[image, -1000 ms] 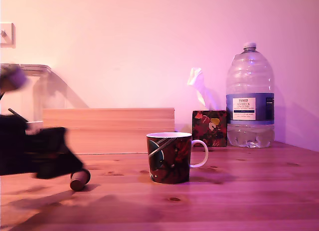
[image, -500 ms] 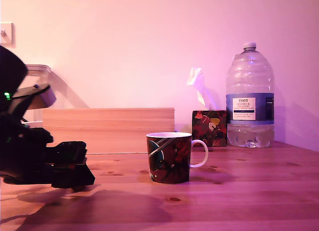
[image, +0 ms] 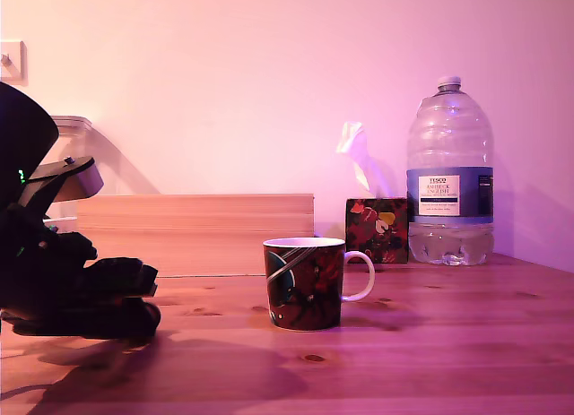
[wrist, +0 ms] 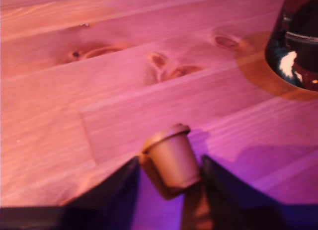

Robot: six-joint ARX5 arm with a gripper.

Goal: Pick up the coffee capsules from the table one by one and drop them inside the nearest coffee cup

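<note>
Capsule (wrist: 170, 158) lies on the table (wrist: 99, 91) between the hand's (wrist: 169, 183) fingers.

"TESCO" on water btl (image: 449, 182) label

Pink-violet light tints everything. The table (image: 430, 343) is light pine with dark knots and grain. The coffee cup (image: 305, 295) at frame centre is dark with red, teal and white stripes, handle white. The capsule (wrist: 171, 159) is reddish-brown, the gripper (image: 134, 298) black. The tissue box (image: 377, 229) shows red-and-yellow florals on black.
</note>
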